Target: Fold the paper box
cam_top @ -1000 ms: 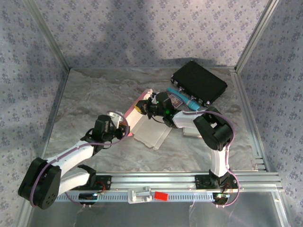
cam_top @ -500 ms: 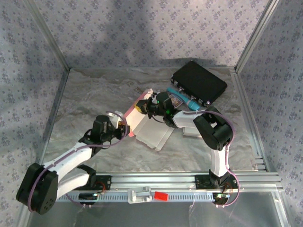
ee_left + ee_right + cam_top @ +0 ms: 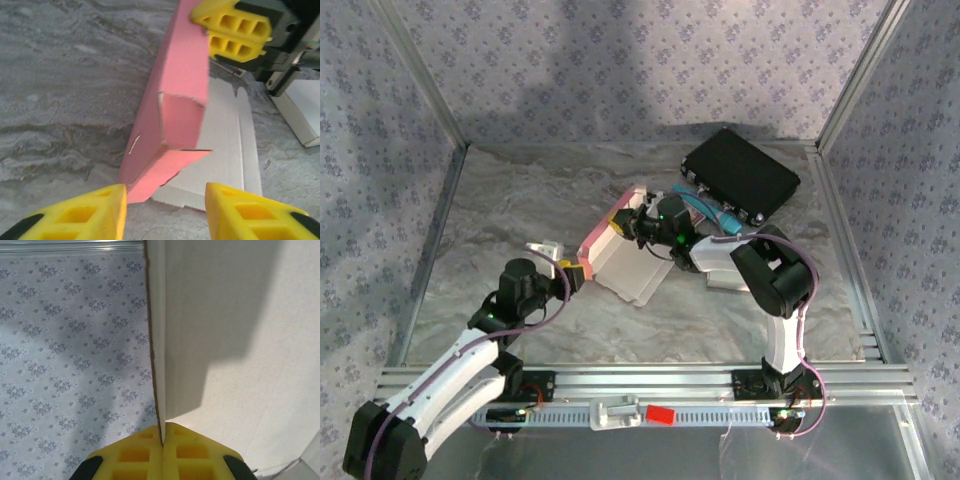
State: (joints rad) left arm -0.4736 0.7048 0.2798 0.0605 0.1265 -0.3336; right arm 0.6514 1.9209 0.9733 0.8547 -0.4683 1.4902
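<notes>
two tools, one job: your right tool (image 3: 162, 440) pinches the far end of the raised pink wall of the paper box (image 3: 175, 100), mid bench (image 3: 500, 200). your left tool (image 3: 165, 215), jaws apart and empty, faces the near end, with the wall running lengthwise straight ahead.

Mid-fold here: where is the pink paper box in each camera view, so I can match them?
Top external: paper box at the centre of the table, its pink wall standing along the left side.
Left wrist: pink wall running up the middle, white panel flat to its right.
Right wrist: white inner face at right, its edge at centre.
Shared landmark: the right tool, shut on that wall's edge.
</notes>
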